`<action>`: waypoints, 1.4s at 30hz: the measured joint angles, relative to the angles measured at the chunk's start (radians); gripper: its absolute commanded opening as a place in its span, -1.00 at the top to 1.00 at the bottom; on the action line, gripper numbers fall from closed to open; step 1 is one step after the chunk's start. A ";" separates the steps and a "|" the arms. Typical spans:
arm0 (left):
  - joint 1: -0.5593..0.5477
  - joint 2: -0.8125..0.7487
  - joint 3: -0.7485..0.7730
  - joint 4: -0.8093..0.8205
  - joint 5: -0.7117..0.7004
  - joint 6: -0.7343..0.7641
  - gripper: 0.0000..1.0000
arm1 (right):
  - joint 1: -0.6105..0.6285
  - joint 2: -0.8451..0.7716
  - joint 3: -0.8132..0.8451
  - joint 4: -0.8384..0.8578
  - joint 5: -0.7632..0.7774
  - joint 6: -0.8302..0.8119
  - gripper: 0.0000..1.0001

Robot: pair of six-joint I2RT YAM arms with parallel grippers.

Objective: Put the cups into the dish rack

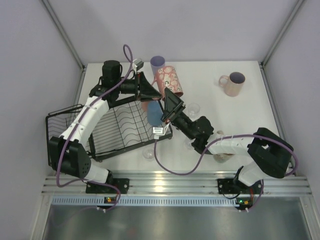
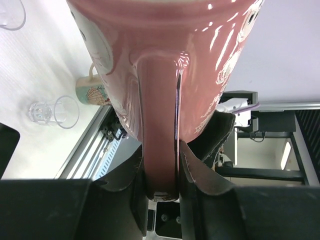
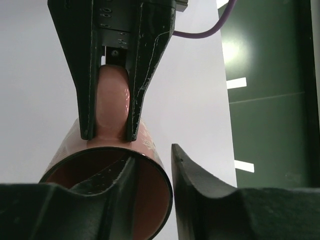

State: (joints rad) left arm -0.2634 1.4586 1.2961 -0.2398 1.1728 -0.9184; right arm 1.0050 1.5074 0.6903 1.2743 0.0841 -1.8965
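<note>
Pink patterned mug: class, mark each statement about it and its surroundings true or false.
1. The left claw grips the pink patterned mug by its handle. True.
2. The right claw is far from the mug. False: it straddles the rim, one finger inside.
3. The mug stands on the table. False: it is held up, tipped sideways.
4. A second mug stands on the table, outside the dish rack. True.

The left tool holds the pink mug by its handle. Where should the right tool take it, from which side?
Probably the mug's rim wall, entering from the open mouth, one finger inside: the handle is taken, and the mouth faces the right tool.
</note>
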 measured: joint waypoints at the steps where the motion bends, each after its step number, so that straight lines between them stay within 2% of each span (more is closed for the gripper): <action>1: -0.002 0.000 0.005 0.002 -0.008 -0.008 1.00 | 0.000 -0.002 0.000 0.001 0.000 0.006 0.25; 4: -0.003 0.006 0.019 0.010 -0.032 -0.029 1.00 | 0.000 -0.014 0.000 -0.003 -0.003 0.018 0.07; 11: -0.003 0.012 0.058 0.021 -0.068 -0.058 1.00 | 0.000 -0.047 0.000 -0.006 -0.002 0.034 -0.01; 17: 0.006 0.020 0.091 0.022 -0.146 -0.046 1.00 | 0.004 -0.071 0.000 -0.004 -0.031 0.045 -0.22; 18: 0.008 0.024 0.094 0.021 -0.169 -0.038 1.00 | 0.013 -0.080 0.000 -0.002 -0.048 0.049 -0.34; 20: 0.013 0.029 0.094 0.016 -0.212 -0.020 1.00 | 0.029 -0.096 0.000 0.004 -0.065 0.058 -0.44; 23: 0.021 0.032 0.094 -0.002 -0.274 0.006 1.00 | 0.047 -0.124 0.000 0.013 -0.077 0.090 -0.89; 24: 0.023 0.032 0.094 -0.008 -0.289 0.014 1.00 | 0.049 -0.135 0.000 0.014 -0.078 0.108 -0.94; 27: 0.028 0.032 0.100 -0.027 -0.346 0.052 1.00 | 0.059 -0.175 0.000 0.016 -0.056 0.169 -0.99; 31: 0.029 0.027 0.109 -0.051 -0.418 0.096 1.00 | 0.068 -0.248 0.005 0.012 0.024 0.335 -0.99; 37: 0.029 -0.034 0.109 -0.156 -0.578 0.213 1.00 | 0.067 -0.335 0.152 0.025 0.297 0.581 -0.99; 42: 0.030 -0.126 0.109 -0.250 -0.761 0.320 1.00 | 0.064 -0.403 0.161 0.037 0.469 0.752 -0.99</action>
State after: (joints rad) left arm -0.2333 1.3323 1.4052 -0.4900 0.4118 -0.5980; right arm 1.0691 1.1042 0.8513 1.3117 0.5529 -1.1442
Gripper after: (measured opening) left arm 0.291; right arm 0.992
